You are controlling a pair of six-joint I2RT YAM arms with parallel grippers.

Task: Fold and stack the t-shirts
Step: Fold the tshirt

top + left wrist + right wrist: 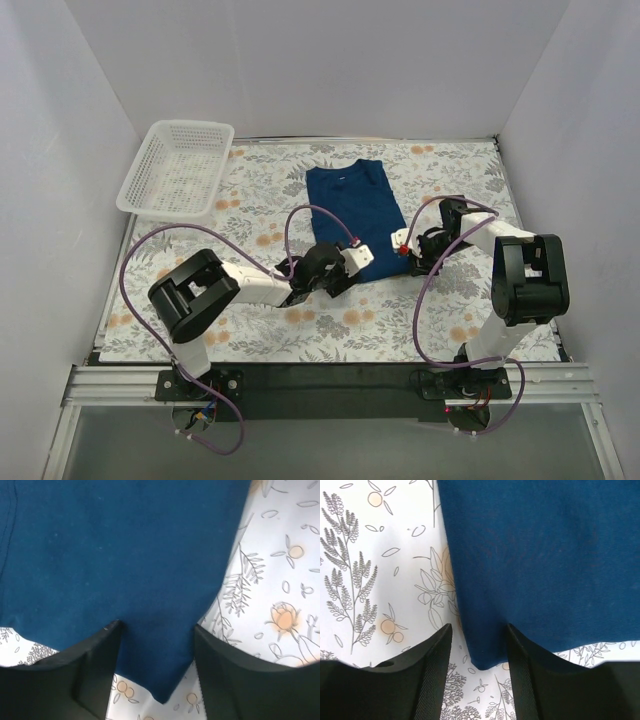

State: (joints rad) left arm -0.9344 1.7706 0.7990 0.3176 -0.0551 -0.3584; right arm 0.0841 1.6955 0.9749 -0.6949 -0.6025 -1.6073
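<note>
The dark navy-blue t-shirt (352, 203) lies folded into a rough rectangle on the floral tablecloth, plain side up; its chest print is hidden. My left gripper (352, 256) is low at the shirt's near edge. In the left wrist view it (156, 630) is open, with a corner of the shirt (125, 565) between its fingers. My right gripper (405, 246) is at the shirt's near right corner. In the right wrist view it (479, 630) is open, with a corner of the shirt (540, 560) lying between its fingers.
A white mesh basket (176, 168) stands at the far left corner, partly over the table edge. The floral tablecloth (330, 325) covers the table. White walls close in the back and both sides. Purple cables loop over both arms.
</note>
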